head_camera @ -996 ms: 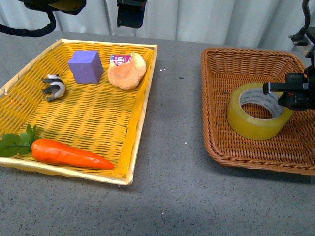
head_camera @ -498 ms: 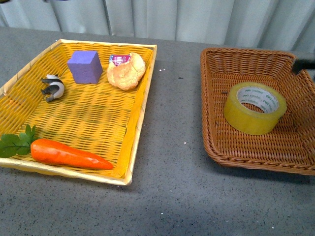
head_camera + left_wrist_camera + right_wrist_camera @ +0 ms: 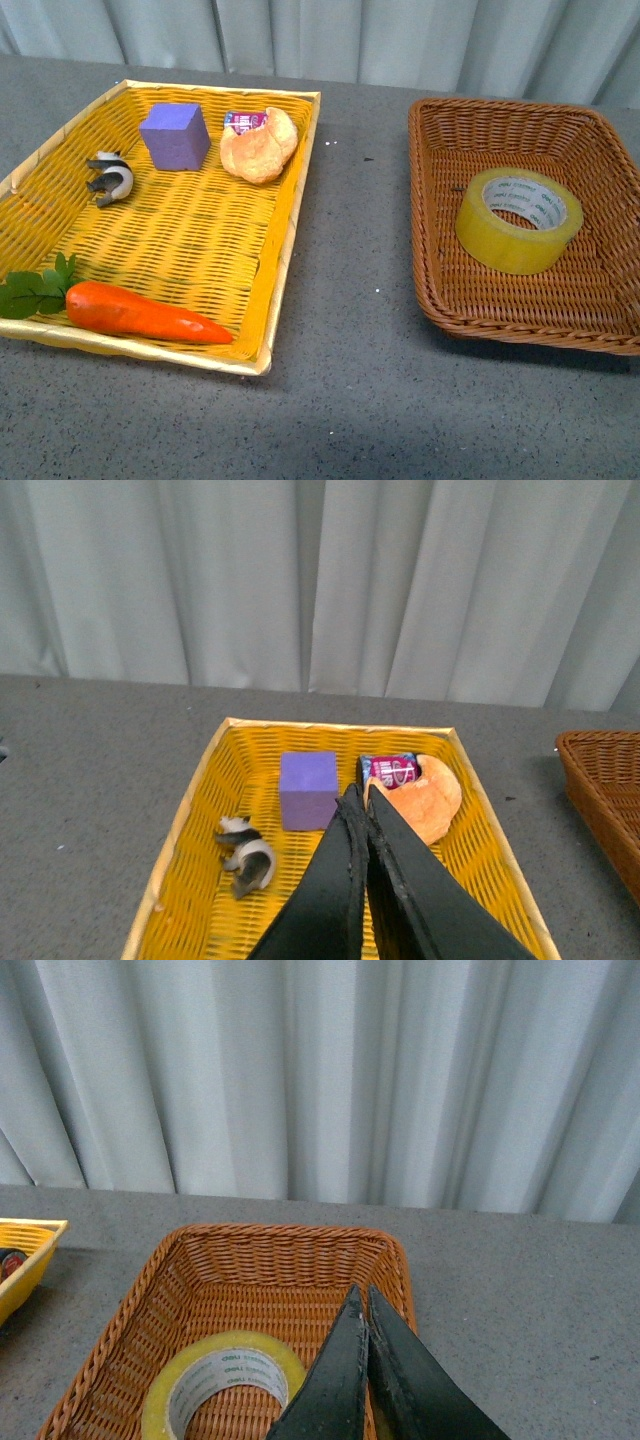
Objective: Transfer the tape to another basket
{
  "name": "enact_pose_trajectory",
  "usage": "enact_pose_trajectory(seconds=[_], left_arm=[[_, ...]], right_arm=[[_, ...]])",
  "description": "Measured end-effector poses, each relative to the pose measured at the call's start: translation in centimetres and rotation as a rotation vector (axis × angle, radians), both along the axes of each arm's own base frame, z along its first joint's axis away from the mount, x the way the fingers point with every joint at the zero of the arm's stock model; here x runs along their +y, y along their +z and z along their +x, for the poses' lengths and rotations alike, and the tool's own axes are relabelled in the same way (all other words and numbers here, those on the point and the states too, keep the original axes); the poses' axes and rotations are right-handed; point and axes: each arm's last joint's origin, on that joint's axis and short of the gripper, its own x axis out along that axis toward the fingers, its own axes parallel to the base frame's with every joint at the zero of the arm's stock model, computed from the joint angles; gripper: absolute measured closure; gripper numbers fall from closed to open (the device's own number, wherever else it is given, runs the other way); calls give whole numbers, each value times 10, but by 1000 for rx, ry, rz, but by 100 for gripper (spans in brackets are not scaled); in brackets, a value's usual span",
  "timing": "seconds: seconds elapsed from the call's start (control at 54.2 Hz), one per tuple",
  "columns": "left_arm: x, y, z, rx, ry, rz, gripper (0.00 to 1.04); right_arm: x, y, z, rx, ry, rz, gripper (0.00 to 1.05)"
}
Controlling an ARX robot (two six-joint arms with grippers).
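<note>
One each: tape, basket, tray, carrot, cube, bun, clip, packet.

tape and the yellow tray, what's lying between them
In the front view, only the left wall of the basket and a bare strip of grey table separate the tape from the yellow tray.

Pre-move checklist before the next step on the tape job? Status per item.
1. Tape inside brown basket, lying flat: ok.
2. Tape clear of both grippers: ok.
3. Left gripper jaws closed, nothing held: ok.
4. Right gripper jaws closed, nothing held: ok.
5. Yellow tray holds no tape: ok.
</note>
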Motion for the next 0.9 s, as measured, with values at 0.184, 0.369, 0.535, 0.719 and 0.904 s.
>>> enact_pose_trajectory(seconds=[0.184,0.369,0.535,0.719,0.904], left_arm=[[8,-13,-22,10,11,0,101],[19,-13,-38,9,5,-1,101],[20,-13,-51,10,8,-1,101],[20,-11,-66,5,7,-1,101],[20,-6,-74,-11,7,-1,101]], right_arm=[[0,6,-22,13,3,0,104],[0,15,-40,-3,2,0,104],[0,15,-53,-1,2,0,104],[0,16,-68,-2,2,0,104],[0,18,-78,-10,2,0,104]])
